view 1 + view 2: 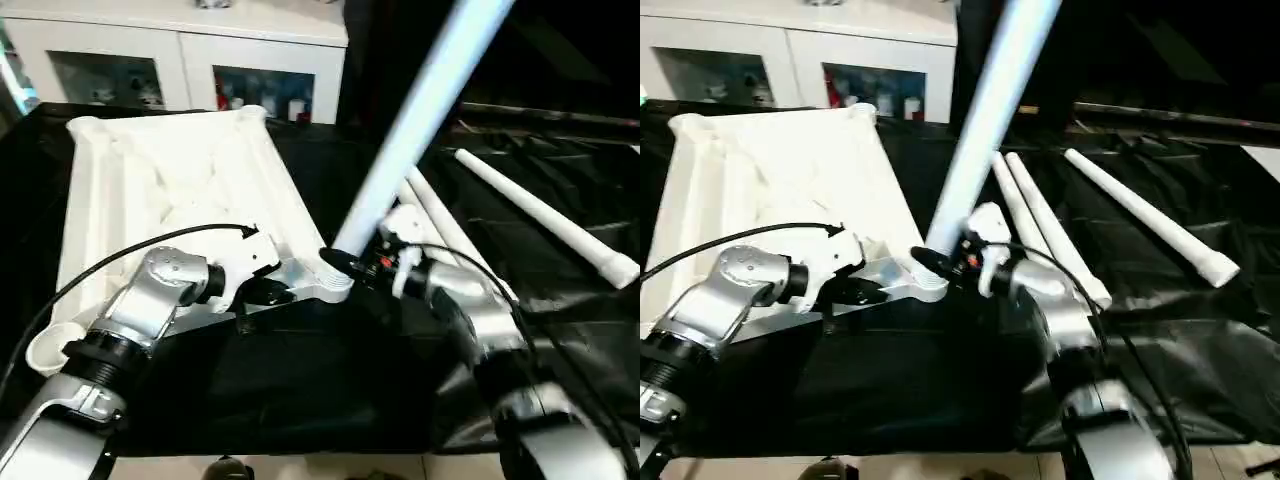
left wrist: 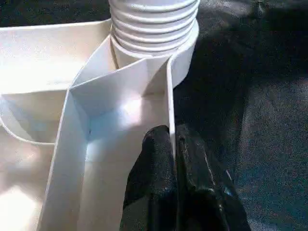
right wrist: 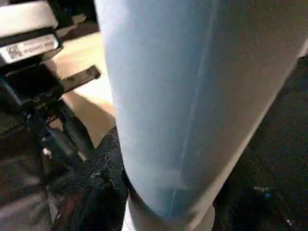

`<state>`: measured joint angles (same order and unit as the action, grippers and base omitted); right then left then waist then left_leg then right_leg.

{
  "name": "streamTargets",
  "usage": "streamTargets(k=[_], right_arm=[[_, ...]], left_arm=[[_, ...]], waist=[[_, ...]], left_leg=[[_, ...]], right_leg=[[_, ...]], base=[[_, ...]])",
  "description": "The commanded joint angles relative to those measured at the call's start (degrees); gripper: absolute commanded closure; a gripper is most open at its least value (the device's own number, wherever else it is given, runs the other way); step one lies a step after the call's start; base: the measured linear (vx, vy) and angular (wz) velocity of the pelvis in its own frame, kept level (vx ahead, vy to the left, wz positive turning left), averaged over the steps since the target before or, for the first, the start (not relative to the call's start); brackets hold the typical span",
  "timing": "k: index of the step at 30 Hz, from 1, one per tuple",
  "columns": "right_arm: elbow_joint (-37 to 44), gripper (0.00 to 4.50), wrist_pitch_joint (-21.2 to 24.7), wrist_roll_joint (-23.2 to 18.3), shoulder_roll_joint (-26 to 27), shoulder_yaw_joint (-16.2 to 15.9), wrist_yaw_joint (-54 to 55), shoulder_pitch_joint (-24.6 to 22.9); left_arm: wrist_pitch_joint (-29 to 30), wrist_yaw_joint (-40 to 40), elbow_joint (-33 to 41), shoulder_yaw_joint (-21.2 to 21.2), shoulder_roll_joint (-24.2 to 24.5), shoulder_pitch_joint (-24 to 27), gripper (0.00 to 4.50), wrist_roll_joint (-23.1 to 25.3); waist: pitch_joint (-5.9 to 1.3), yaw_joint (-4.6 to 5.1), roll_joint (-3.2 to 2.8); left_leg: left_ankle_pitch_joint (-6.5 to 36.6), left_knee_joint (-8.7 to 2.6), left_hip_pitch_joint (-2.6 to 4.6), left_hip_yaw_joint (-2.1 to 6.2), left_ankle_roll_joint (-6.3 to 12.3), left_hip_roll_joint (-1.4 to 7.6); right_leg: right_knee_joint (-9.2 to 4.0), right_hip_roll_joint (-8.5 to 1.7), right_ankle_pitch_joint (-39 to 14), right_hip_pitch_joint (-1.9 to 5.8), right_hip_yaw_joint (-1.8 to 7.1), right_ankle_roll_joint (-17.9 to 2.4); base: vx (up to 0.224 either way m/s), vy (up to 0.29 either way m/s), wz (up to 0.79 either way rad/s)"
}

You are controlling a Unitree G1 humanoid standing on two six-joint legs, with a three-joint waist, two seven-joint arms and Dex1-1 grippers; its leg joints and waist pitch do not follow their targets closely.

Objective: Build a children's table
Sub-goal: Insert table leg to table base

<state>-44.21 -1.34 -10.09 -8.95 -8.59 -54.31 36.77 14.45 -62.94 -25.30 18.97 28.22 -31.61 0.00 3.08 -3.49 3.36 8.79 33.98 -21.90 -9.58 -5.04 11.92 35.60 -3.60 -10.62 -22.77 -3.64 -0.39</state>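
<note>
While the socket hides its foot, leg [image 1: 420, 110] in right claw [image 1: 362, 262]; left claw [image 2: 174, 163] pinching tabletop rim [image 2: 169, 103].

The tabletop [image 1: 180, 170] is smooth white plastic with a faint sheen, and the leg [image 1: 415, 120] standing in its corner is glossy white tube, ribbed at the threaded end. The bench [image 1: 560, 300] wears black cloth, wrinkled and slightly shiny. The forearms [image 1: 150, 300] are brushed silver metal; the left fingers [image 2: 161, 173] look like matt black rubber, lightly pebbled.
</note>
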Motion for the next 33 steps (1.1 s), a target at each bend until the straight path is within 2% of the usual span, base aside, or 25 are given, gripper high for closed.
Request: streamTargets(k=[1, 4, 5, 6, 9, 12, 14, 17, 23, 26, 29, 33], right_arm=[[-7.60, 2.61, 3.12, 4.96, -1.46, -3.85, -2.38, -2.00], [-8.56, 2.61, 3.31, 4.97, -1.85, -4.29, -4.50, -1.19], [-9.59, 2.61, 3.36, 5.39, -2.32, -4.92, -7.09, -0.42], [-9.89, 2.61, 3.41, 5.53, -2.49, -5.13, -7.91, -0.20], [-11.38, 2.61, 2.70, 5.75, -2.82, -5.33, -9.46, 0.62], [-12.89, 2.61, 1.38, 5.71, -3.23, -5.37, -12.13, 1.34], [-13.21, 2.61, 1.03, 5.70, -3.30, -5.33, -12.75, 1.43], [-13.65, 2.61, -0.11, 5.42, -3.39, -4.88, -14.83, 1.32], [-14.17, 2.61, -0.85, 5.30, -3.23, -4.36, -15.37, 1.06], [-14.36, 2.61, -1.26, 4.99, -2.94, -3.69, -14.86, 0.87], [-15.00, 2.61, -1.51, 4.37, -2.02, -2.22, -11.84, 0.74], [-16.69, 2.61, -1.41, 4.62, -0.29, -0.39, -2.55, 0.91]], left_arm=[[-3.06, -3.72, 3.01, 1.88, -0.67, -0.75, 4.50, -0.14], [-3.34, -4.27, 3.33, 2.32, -0.44, -0.74, 4.50, 0.01], [-4.10, -5.53, 3.69, 3.16, 0.11, -0.77, 4.50, 0.32], [-4.31, -5.98, 3.83, 3.43, 0.31, -0.76, 4.50, 0.40], [-5.10, -7.81, 4.61, 3.93, 0.78, -0.60, 4.50, 0.02], [-6.15, -9.93, 5.46, 4.48, 1.23, -0.43, 4.50, -0.32], [-6.56, -10.32, 5.55, 4.57, 1.30, -0.39, 4.50, -0.39], [-7.26, -11.29, 5.72, 4.65, 1.43, -0.27, 4.50, -1.10], [-7.92, -10.52, 4.33, 4.37, 1.35, -0.88, 4.50, -0.38], [-7.53, -9.19, 3.44, 3.68, 0.83, -1.33, 4.50, -0.33], [-6.17, -6.64, 2.12, 2.88, 0.02, -2.06, 4.50, 0.21], [-2.45, -3.92, 1.30, 1.54, -1.26, -3.21, 4.50, -0.11]], waist=[[-2.04, 0.62, -0.59], [-2.32, 0.47, -0.78], [-2.22, 0.54, -0.52], [-2.30, 0.42, -0.68], [-2.39, 0.29, -0.59], [-2.65, 0.27, -0.52], [-2.88, 0.24, -0.49], [-2.96, 0.19, -0.53], [-2.88, 0.13, -0.64], [-2.51, 0.18, -0.57], [-2.47, 0.17, -0.57], [-2.16, 0.44, -0.41]], left_leg=[[27.80, -4.74, 1.99, 1.02, -1.48, 1.42], [27.24, -4.98, 2.20, 0.94, -1.36, 1.60], [26.57, -5.20, 1.90, 0.91, -1.12, 1.70], [25.94, -5.23, 1.88, 0.80, -0.93, 1.72], [25.27, -5.17, 2.04, 0.60, -0.76, 1.78], [23.07, -5.36, 1.59, 0.57, -0.76, 1.84], [21.50, -5.38, 1.66, 0.42, -0.65, 1.90], [20.78, -5.36, 1.68, 0.27, -0.49, 1.87], [21.77, -5.52, 1.86, 0.31, -0.85, 1.94], [24.80, -5.62, 2.19, 0.45, -1.32, 1.92], [26.82, -5.69, 2.56, 0.67, -1.86, 1.98], [28.63, -5.72, 2.65, 0.88, -2.33, 1.80]], right_leg=[[-6.74, -4.54, -34.11, 0.25, 2.39, -6.50], [-6.47, -4.44, -30.56, 0.44, 2.45, -7.43], [-6.23, -4.33, -28.45, 0.59, 2.50, -8.15], [-6.00, -4.26, -26.72, 0.68, 2.59, -8.70], [-5.87, -4.39, -24.89, 0.66, 2.79, -9.66], [-5.49, -4.30, -21.88, 1.20, 2.76, -10.17], [-5.14, -4.16, -18.55, 1.37, 2.78, -11.05], [-5.01, -4.12, -16.78, 1.53, 2.75, -11.82], [-5.12, -4.16, -18.11, 1.57, 2.76, -11.77], [-5.64, -4.32, -22.91, 1.31, 2.78, -10.97], [-5.91, -4.43, -25.76, 1.10, 2.84, -10.41], [-6.44, -4.59, -30.79, 0.82, 2.73, -8.95]], base=[[0.000, 0.000, 0.00], [0.000, 0.000, 0.00], [0.000, 0.000, 0.00], [0.000, 0.000, 0.00], [0.000, 0.000, 0.00], [0.000, 0.000, 0.00], [0.000, 0.000, 0.00], [0.000, 0.000, 0.00], [0.000, 0.000, 0.00], [0.000, 0.000, 0.00], [0.000, 0.000, 0.00], [0.000, 0.000, 0.00]])
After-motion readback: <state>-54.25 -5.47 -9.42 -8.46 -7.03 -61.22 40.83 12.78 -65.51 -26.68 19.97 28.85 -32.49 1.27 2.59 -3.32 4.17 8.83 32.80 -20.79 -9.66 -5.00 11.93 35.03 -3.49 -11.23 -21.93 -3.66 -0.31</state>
